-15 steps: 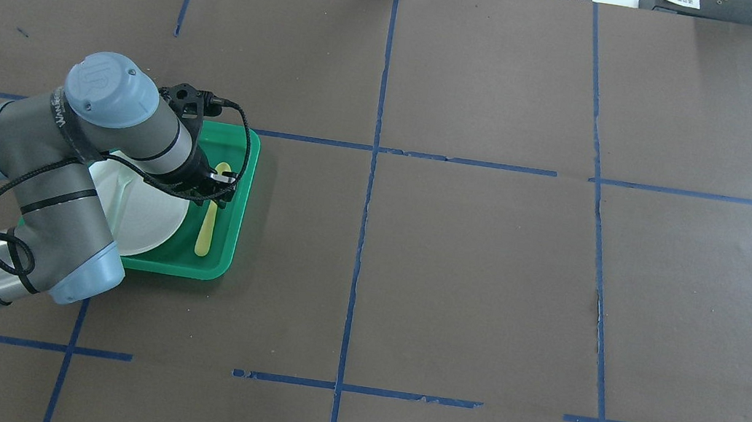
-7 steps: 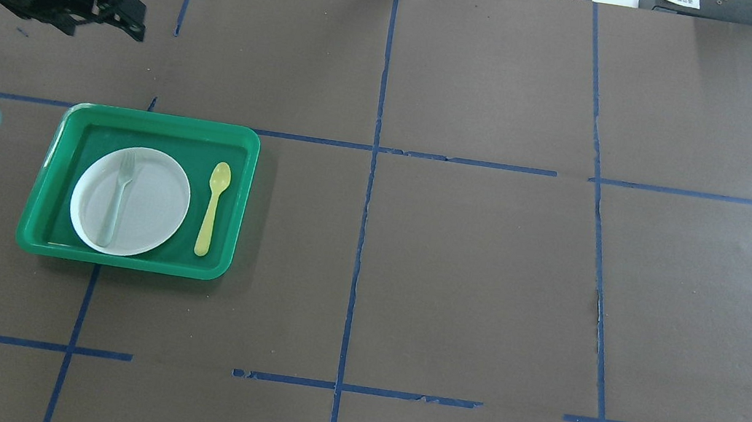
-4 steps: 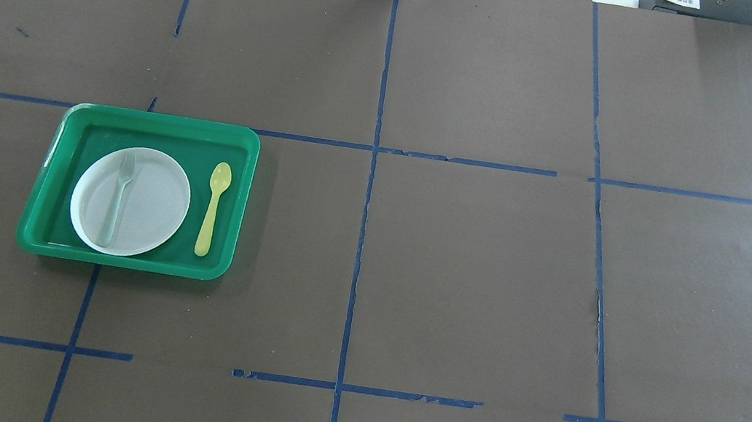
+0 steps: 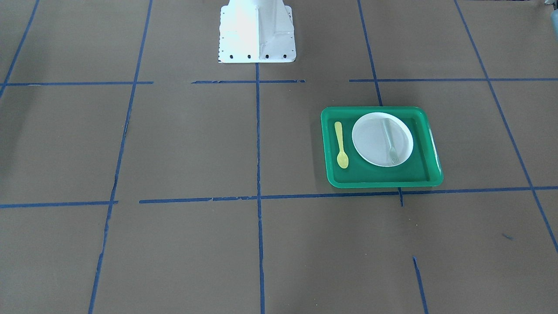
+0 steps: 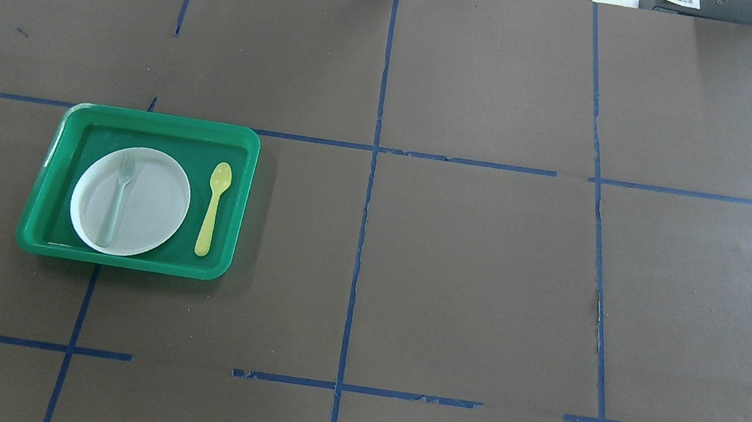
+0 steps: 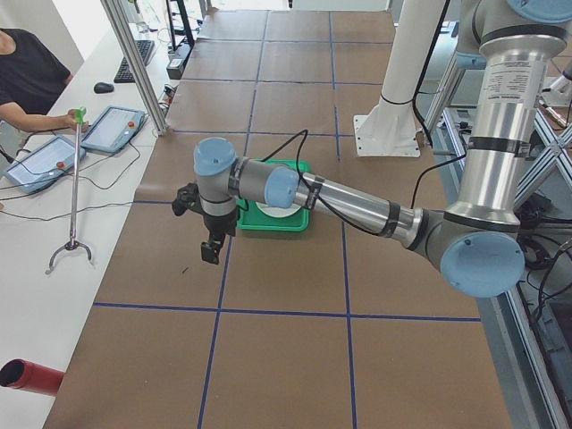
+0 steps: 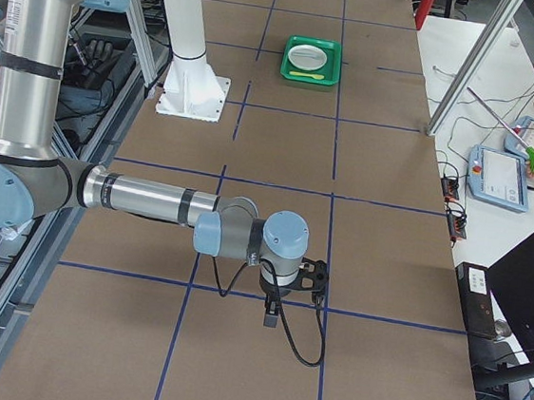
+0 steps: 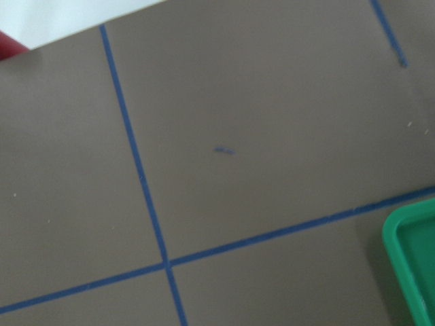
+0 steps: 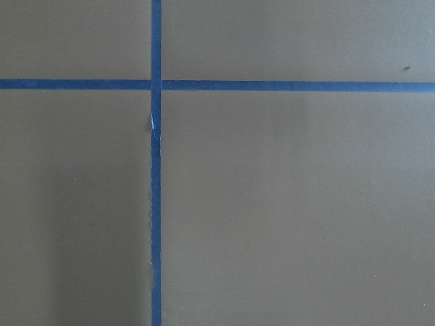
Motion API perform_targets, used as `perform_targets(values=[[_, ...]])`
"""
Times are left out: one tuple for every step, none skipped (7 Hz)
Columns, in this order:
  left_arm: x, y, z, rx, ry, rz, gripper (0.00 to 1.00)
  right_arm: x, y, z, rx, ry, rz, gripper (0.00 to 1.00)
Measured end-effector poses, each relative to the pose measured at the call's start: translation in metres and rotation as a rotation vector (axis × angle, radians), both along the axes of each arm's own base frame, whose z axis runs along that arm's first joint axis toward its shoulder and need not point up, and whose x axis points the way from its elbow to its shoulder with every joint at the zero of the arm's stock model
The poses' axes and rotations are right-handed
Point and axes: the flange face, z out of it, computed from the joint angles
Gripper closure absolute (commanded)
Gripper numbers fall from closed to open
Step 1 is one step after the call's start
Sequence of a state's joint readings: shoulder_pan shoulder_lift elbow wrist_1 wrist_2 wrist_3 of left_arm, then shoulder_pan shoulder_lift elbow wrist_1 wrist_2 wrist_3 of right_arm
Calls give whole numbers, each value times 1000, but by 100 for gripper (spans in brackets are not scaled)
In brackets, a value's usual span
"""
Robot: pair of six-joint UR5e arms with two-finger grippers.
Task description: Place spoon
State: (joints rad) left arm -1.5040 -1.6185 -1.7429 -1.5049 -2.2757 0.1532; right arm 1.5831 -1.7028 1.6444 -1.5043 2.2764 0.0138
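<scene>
The yellow spoon (image 5: 213,209) lies flat in the green tray (image 5: 161,119), to the right of the white plate (image 5: 152,205), with its bowl pointing away from the robot. It also shows in the front-facing view (image 4: 341,145). No gripper touches it. My left gripper (image 6: 211,252) shows only in the exterior left view, hanging over the table beyond the tray. My right gripper (image 7: 271,317) shows only in the exterior right view, far from the tray. I cannot tell whether either is open or shut.
A pale grey-green fork (image 5: 117,198) lies on the plate. The white robot base (image 4: 257,30) stands at the table's near edge. A tray corner (image 8: 411,272) shows in the left wrist view. Blue tape lines cross the brown table.
The left arm, whose gripper was at the spoon's bowl, has drawn back up and to the left, out of the overhead view. The spoon stays in the tray.
</scene>
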Motion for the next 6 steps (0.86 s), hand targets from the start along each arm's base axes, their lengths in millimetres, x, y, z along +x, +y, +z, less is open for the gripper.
perform_targets(values=[[-6,21,42,-35,3,9,0,0,0,0,0,0,0,0],[-8,32,80,-54,5,11,0,0,0,0,0,0,0,0],[-8,38,108,-53,6,11,0,0,0,0,0,0,0,0],[-10,42,122,-48,8,7,0,0,0,0,0,0,0,0],[-13,44,126,-47,9,-1,0,0,0,0,-1,0,0,0],[-15,43,125,-51,18,-12,0,0,0,0,-1,0,0,0]])
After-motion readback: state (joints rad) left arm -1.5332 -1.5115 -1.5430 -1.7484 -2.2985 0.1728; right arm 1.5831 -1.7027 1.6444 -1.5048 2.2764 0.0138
